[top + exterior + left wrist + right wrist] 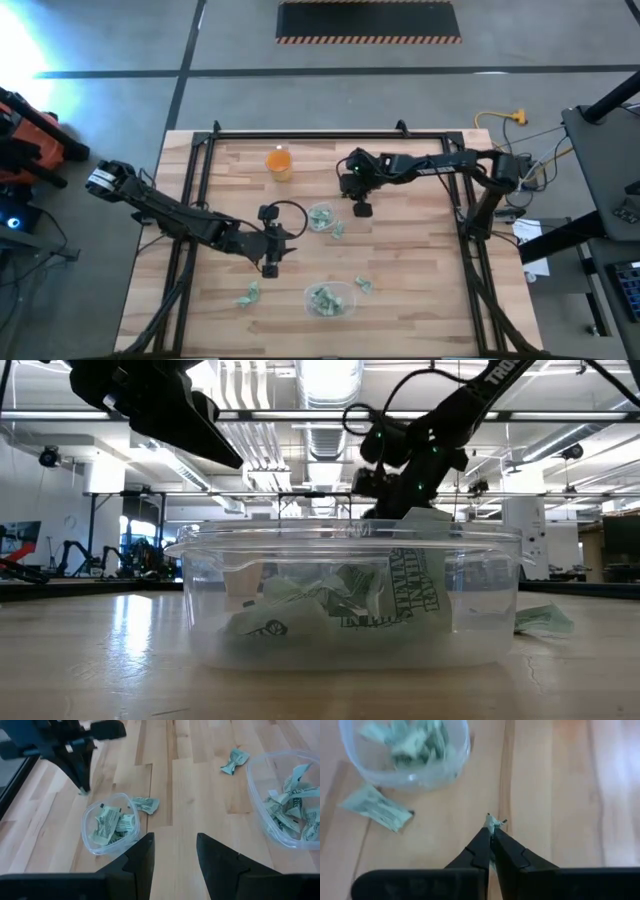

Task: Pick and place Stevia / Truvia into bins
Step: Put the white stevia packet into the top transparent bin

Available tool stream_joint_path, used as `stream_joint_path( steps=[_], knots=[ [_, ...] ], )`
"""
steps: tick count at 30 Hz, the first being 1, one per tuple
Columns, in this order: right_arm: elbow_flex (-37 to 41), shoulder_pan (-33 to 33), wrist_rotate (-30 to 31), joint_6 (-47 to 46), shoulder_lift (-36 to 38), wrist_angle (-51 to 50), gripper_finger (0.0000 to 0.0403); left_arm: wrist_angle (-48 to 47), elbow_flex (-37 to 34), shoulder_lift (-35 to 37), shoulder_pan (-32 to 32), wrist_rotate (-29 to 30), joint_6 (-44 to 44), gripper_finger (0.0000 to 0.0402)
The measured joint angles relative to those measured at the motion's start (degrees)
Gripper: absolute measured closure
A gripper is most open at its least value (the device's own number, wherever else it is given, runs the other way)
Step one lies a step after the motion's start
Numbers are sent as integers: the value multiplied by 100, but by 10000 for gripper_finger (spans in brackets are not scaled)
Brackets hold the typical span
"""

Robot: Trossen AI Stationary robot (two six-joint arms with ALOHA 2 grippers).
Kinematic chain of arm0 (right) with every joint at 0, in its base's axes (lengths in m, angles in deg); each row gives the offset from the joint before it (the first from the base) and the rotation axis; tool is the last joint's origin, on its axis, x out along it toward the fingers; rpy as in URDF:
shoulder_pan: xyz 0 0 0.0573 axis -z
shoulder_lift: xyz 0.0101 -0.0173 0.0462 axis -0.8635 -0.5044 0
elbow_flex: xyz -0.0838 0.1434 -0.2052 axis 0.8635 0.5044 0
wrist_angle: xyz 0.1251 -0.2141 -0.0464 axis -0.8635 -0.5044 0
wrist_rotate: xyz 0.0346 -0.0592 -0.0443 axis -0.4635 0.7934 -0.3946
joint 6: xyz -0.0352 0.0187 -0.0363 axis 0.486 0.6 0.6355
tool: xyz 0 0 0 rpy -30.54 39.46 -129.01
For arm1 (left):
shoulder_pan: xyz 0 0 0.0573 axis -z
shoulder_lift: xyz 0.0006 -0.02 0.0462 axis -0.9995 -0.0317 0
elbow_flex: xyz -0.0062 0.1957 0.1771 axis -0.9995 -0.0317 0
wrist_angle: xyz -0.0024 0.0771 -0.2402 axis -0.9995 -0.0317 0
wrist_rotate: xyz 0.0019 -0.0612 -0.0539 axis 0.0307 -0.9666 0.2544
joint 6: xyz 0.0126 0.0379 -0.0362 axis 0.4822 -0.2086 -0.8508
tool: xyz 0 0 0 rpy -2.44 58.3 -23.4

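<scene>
High view: the round cup [320,217] sits near table centre and holds packets; the larger tub [329,299] lies at 6 o'clock from it, also holding packets. Loose packets lie just beside the cup at 4 o'clock [338,231], at 2 o'clock of the tub [363,285], and well apart at the tub's 9 o'clock [249,294]. The left gripper [271,268] hangs over bare wood between cup and tub. The right gripper [362,208] is at 2 o'clock of the cup. An orange cup [279,162] stands near the far edge.

Low view: the tub [350,595] fills the foreground; packets inside lean at mixed angles.

Left wrist view: the left gripper [173,851] has its fingers spread, nothing between them.

Right wrist view: the right gripper [491,836] is pinched closed on a packet [493,823], only a small tip visible.
</scene>
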Motion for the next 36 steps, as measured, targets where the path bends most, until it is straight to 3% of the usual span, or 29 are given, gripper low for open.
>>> stream_joint_path(
  steps=[4, 9, 20, 36],
  knots=[
    [0, -115, -71, -49, 318, 95, 393, 0, 0, 0, 0, 0, 2, 272],
    [0, -410, -643, -106, 467, 567, 394, -1, -11, 0, 0, 6, 4, 272],
    [0, -942, -675, -155, 184, 1568, 394, 11, -24, -2, 0, 17, 4, 272],
    [-699, -964, -656, -350, -603, 1231, 391, -1, -51, -2, -2, 17, 2, 272]
  ],
)
